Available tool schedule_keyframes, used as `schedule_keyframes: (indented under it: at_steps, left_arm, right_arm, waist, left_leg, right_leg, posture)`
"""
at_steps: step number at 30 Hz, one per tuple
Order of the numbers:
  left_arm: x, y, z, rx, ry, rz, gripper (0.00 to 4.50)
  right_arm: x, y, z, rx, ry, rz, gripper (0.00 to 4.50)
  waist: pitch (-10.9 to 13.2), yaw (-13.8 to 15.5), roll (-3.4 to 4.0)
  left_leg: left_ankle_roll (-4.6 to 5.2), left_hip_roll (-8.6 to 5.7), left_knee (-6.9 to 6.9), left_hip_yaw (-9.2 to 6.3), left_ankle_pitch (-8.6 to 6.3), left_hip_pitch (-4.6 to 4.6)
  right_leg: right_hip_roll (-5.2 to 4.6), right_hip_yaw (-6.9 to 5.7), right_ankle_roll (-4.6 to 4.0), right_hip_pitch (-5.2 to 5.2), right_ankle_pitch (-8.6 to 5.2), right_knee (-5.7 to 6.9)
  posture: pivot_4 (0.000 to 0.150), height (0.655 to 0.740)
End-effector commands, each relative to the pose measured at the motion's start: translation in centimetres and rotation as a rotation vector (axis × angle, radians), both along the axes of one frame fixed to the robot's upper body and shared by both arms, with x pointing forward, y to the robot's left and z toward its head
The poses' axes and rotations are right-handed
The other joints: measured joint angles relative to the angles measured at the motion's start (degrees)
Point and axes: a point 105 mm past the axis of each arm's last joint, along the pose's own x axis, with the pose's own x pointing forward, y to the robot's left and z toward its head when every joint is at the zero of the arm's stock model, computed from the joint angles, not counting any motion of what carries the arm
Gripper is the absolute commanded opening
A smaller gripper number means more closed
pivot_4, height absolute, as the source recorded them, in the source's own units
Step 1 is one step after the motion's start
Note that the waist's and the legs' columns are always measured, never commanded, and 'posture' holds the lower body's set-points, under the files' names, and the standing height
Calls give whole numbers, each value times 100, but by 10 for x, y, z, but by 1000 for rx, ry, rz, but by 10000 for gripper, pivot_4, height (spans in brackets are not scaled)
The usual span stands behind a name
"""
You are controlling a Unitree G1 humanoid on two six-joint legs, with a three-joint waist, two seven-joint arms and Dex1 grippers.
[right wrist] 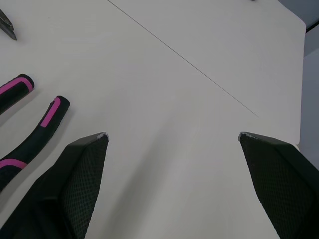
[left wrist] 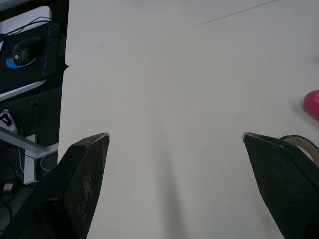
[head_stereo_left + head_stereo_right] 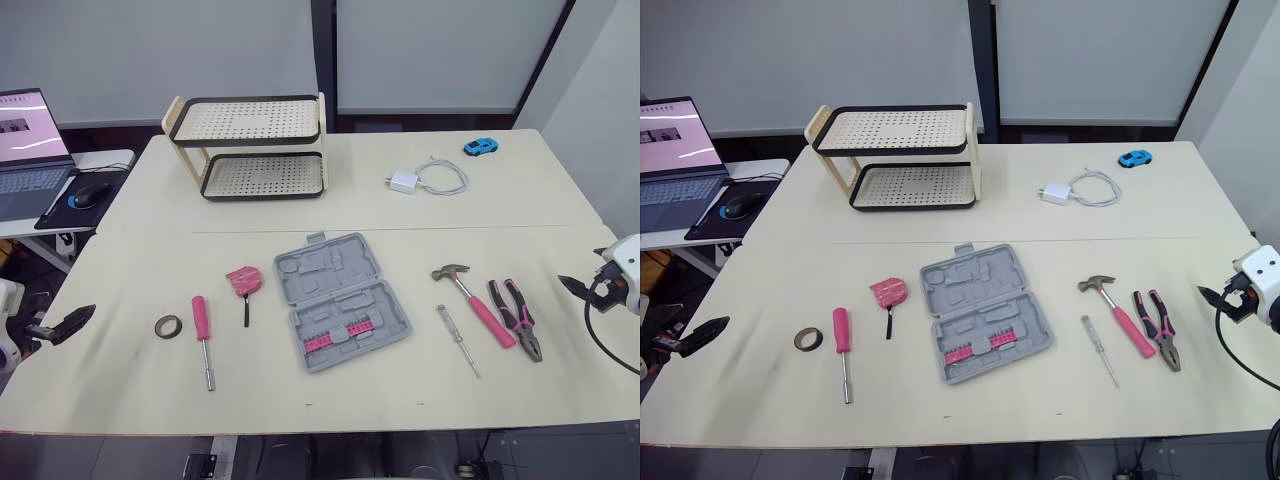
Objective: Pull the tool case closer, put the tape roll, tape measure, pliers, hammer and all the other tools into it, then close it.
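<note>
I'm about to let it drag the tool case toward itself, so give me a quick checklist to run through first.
1. Left gripper open and empty: ok.
2. Right gripper open and empty: ok.
3. Tool case lying open, ready for tools: ok.
4. Bare table between the case and the near edge for the pull: ok.
5. A gripper touching the case: not ok; both are near the table's side edges, apart from it.
6. Tools packed: not ok; tape roll, pink driver, tape measure, hammer, pliers and thin screwdriver lie loose around the case.
</note>
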Motion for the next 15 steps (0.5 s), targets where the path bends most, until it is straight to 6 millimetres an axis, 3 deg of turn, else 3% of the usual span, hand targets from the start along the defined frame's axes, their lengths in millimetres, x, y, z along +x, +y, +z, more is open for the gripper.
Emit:
schedule_keyframes:
  at_steps: [1, 15]
  left_arm:
    - [1, 7, 16, 55, -27, 6, 44778]
    - [4, 7, 14, 38, -33, 7, 44778]
  right_arm:
    - [-3, -10, 18, -37, -42, -19, 45000]
    - [-7, -18, 21, -45, -42, -45, 45000]
  waist:
    - [0, 2, 0]
    - [0, -5, 0]
  left_leg:
    - [0, 0, 0, 0, 0, 0]
    - [0, 0, 0, 4, 0, 1]
  right_leg:
    - [0, 0, 0, 0, 0, 0]
    - [0, 2, 0, -1, 0, 0]
  posture:
    - [1500, 7400]
    - [1500, 7400]
